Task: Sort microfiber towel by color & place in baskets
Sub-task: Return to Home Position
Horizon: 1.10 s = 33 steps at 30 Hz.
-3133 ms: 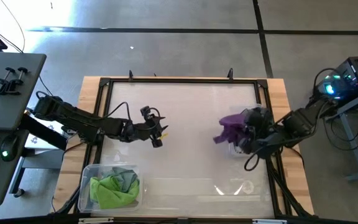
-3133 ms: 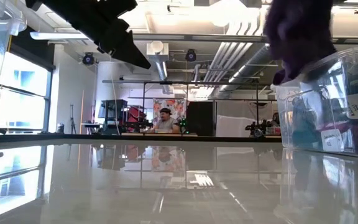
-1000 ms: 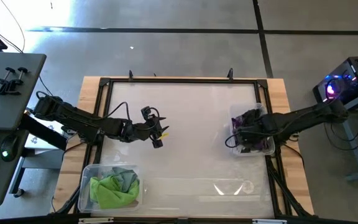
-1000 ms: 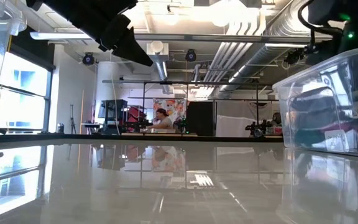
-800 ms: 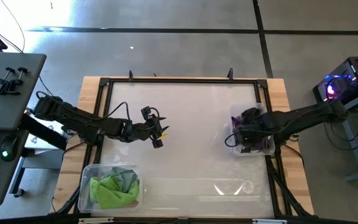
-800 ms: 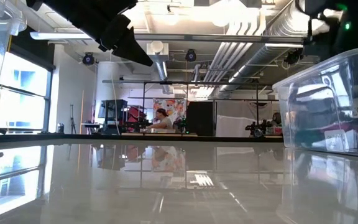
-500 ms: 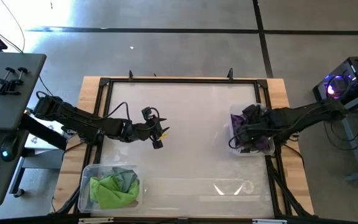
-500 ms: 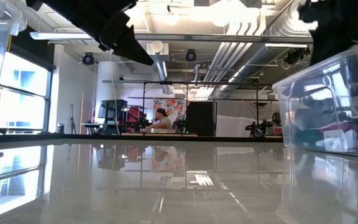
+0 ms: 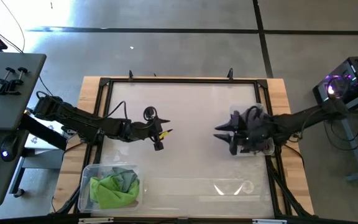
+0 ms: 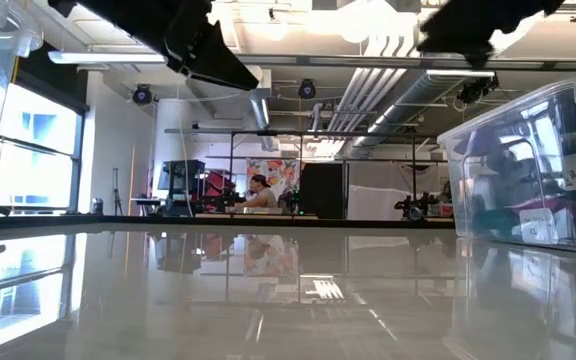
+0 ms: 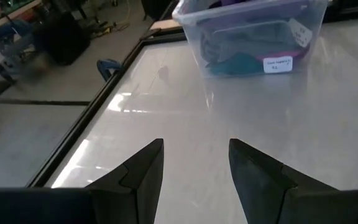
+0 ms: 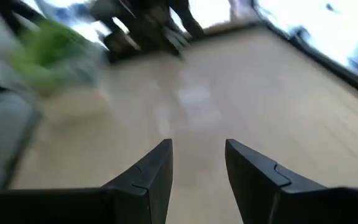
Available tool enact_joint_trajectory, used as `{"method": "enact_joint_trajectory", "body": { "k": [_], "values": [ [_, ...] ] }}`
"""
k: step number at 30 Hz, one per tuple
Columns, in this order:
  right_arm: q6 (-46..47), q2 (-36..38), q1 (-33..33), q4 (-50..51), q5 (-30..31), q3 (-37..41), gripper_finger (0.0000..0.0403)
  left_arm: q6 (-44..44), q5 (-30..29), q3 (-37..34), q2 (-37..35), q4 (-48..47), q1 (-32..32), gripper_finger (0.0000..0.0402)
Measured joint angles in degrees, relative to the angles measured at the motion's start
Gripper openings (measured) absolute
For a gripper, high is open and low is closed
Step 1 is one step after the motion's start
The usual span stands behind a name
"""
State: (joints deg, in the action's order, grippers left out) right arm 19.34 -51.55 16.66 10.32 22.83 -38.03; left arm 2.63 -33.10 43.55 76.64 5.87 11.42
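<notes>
The table (image 9: 191, 102) bears two baskets (image 9: 83, 186) (image 9: 267, 149) and two grippers (image 9: 162, 139) (image 9: 222, 140), jaws parted.

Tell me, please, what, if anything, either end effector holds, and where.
Nothing: the left end effector and right end effector are both open and empty.

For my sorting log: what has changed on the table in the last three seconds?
The right tool carried the purple towel down into the small bin, let it go, and came out open and empty. The left tool and the green towels stayed about in place.
</notes>
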Motion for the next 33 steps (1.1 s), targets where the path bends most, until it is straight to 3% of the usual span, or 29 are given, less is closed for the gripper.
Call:
{"method": "enact_joint_trajectory", "body": {
  "k": [3, 6, 12, 20, 25, 33],
  "values": [
    [-5.38, 0.41, -5.49, -19.61, -8.55, 7.19, 0.0141, 0.21, 0.01, 0.0, 0.0, 1.25, 0.0, 0.017],
    [-6.98, -1.36, -11.03, -32.52, -15.39, 11.93, 0.0141, 0.59, 0.0, 0.0, 0.0, 1.65, 0.0, 0.017],
    [-10.48, -6.82, -17.32, -39.79, -17.25, 13.58, 0.0141, 0.23, 0.0, 0.0, 0.0, 1.72, 0.02, 0.017],
    [-15.24, -14.41, -17.98, -50.44, -21.9, 13.58, 0.0141, 0.15, -0.26, 0.0, 0.0, 1.79, 0.14, 0.017],
    [-19.68, -12.7, -16.3, -49.3, -23.27, 13.58, 0.0141, 0.51, -1.75, 0.0, 0.0, 1.72, 1.34, 0.017],
    [-11.56, 11.48, -14.12, -23.01, -22.15, 13.58, 0.0141, 2.1, -5.11, 0.0, -0.02, 0.87, 3.04, 0.017]
  ]
}}
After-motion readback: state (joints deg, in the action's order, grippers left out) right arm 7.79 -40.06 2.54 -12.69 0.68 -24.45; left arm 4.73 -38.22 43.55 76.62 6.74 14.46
